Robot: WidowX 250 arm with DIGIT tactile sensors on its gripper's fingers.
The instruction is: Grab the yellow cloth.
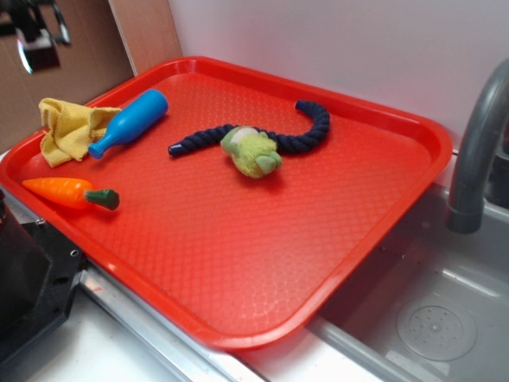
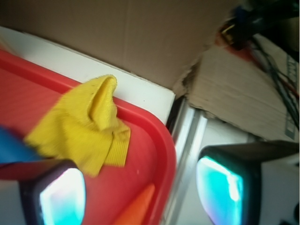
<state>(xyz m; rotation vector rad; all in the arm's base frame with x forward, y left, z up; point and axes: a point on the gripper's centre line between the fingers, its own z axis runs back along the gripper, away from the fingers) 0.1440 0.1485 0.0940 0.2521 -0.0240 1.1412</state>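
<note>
Yellow, wrinkled soft fabric, the small yellow cloth [image 1: 70,127] lies bunched at the far left corner of the big red plastic tray [image 1: 238,263], close against the rim. Touching its right side is the blue toy bottle [image 1: 130,122], its narrow neck pointing toward the cloth. In front of them, near the left edge of the tray, rests an orange plastic carrot with a green top [image 1: 70,192]. More to the middle lies a rounded green-yellow plush toy [image 1: 252,151] on a dark blue twisted rope [image 1: 302,135] that curves behind it. At the right of the tray I see a grey sink basin [image 1: 429,318] and a grey faucet [image 1: 477,143]. In the wrist view, the gripper [image 2: 150,192] hangs above the tray corner with its two fingers [image 2: 61,197] wide apart, nothing between them, and the cloth is below, a little toward the left finger, with one fold standing up.
</note>
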